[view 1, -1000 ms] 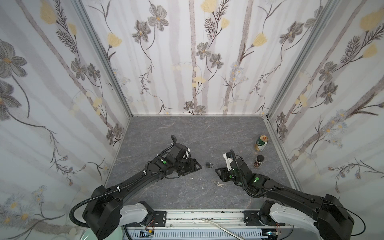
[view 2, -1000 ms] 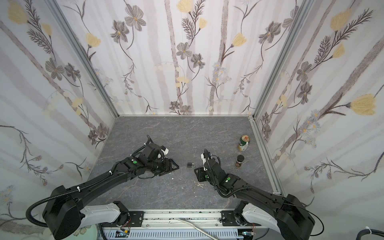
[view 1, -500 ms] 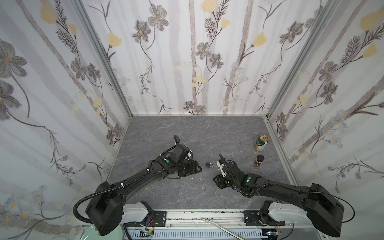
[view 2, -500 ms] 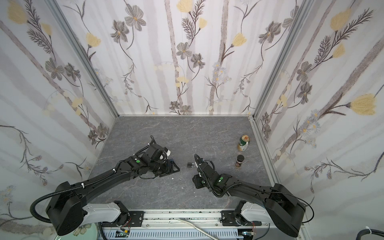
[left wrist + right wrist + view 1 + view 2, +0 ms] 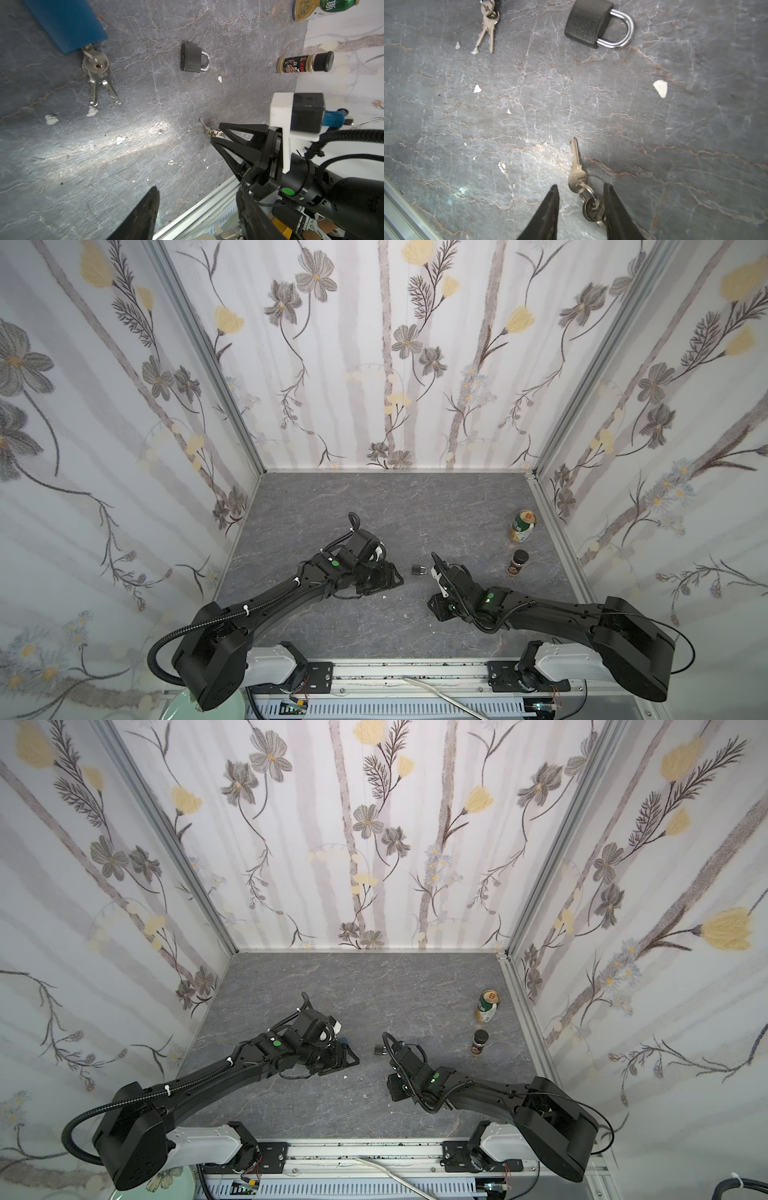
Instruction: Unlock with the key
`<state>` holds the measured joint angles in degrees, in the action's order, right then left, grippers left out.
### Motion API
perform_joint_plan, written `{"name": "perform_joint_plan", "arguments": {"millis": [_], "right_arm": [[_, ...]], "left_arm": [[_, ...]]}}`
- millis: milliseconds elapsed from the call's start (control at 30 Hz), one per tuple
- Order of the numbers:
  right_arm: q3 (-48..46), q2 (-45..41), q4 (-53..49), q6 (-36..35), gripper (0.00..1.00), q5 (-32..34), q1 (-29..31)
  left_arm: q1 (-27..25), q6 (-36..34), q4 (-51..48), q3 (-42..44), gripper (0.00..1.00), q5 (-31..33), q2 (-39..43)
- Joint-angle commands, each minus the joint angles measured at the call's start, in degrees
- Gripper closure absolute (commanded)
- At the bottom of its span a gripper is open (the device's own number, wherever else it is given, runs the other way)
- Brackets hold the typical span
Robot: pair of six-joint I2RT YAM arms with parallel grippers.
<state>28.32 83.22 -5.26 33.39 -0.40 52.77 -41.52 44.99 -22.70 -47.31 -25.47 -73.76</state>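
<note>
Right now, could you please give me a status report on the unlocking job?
Copy: left pincer open, empty; right pincer open, straddling key ring on table. Black padlock lying flat, shackle closed, untouched. Only white flecks nearby.

Blue block (image 5: pixel 66 22), can (image 5: pixel 311 10) and far key bunch (image 5: pixel 488 25) partly beyond frame edges.

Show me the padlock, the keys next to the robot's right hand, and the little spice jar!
padlock (image 5: pixel 588 22), right wrist view, on its black body.
keys (image 5: pixel 578 179), right wrist view, on the front key's round head.
spice jar (image 5: pixel 295 64), left wrist view, on its label.
</note>
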Motion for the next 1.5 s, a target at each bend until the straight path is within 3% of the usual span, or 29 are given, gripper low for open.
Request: {"name": "perform_joint_plan", "arguments": {"millis": [0,200,533,833,1233,1467], "right_arm": [[-0.01,0.80,2.09,-0.32,0.64,-1.07,0.14],[0.22,1.64,2.44,-0.33,0.67,-1.08,0.40],[0.56,1.59,2.52,-0.16,0.88,-1.60,1.01],[0.60,1.84,3.01,-0.05,1.00,-1.77,1.54],[4.95,-11.99,-3.06,-2.93,1.00,1.91,1.81],[9.93,-19.04,-5.89,-7.40,1.00,2.82,1.64]], "left_arm": [[0.03,0.00,0.50,0.33,0.39,0.91,0.50],[0.03,0.27,1.35,0.78,0.39,0.88,0.73],[0.03,0.32,1.53,1.47,0.39,1.12,1.07],[0.04,0.67,1.60,1.96,0.39,1.62,1.27],[1.34,-0.46,3.17,1.27,0.39,4.01,8.05],[5.12,-2.20,7.55,1.26,0.38,-0.62,14.39]]}}
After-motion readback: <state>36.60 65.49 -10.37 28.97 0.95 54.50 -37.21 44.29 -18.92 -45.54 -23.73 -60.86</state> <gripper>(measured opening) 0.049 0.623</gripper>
